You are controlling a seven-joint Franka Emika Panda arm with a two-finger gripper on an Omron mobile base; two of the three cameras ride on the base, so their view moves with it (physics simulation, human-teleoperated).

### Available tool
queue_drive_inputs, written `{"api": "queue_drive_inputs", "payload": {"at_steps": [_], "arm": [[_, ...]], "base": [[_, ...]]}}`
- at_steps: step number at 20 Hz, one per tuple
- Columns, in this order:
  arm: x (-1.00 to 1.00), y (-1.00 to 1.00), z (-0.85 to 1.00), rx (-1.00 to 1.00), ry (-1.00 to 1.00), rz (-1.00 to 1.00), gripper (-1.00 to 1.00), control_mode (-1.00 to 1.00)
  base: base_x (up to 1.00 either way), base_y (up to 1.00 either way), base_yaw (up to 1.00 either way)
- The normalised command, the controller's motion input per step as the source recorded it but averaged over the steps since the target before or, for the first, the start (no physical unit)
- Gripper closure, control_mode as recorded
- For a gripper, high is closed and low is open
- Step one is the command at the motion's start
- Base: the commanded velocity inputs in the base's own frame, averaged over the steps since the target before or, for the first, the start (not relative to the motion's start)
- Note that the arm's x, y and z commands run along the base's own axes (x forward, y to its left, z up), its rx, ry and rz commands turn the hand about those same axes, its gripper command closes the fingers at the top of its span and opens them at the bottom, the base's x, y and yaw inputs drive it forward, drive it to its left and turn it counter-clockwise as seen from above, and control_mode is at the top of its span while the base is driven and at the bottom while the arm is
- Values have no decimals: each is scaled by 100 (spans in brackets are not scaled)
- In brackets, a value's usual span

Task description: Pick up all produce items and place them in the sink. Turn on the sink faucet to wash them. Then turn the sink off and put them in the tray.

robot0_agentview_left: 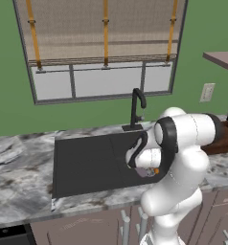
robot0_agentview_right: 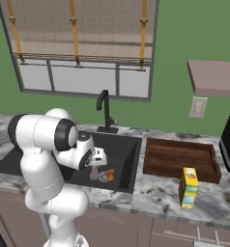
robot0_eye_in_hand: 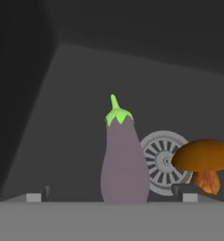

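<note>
Hand view: eggplant lies between spread fingertips, seemingly untouched.

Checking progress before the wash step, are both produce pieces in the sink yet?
Yes: the eggplant and mushroom lie on the sink floor by the drain.

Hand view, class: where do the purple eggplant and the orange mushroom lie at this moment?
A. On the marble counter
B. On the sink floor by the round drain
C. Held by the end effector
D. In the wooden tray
B: the eggplant and mushroom lie on the black sink floor, flanking the steel drain.
</note>
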Motion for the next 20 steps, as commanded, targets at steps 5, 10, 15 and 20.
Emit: {"api": "queue_drive_inputs", "payload": {"at_steps": [5, 10, 15, 20], "arm": [[2, -2, -23, 0, 0, 0, -100, -100], [7, 0, -22, 0, 0, 0, -100, -100], [12, 0, -23, 0, 0, 0, -100, -100], [15, -4, -25, 0, 0, 0, -100, -100]], "base": [[0, 0, 0], [0, 0, 0], [0, 0, 0], [0, 0, 0]]}}
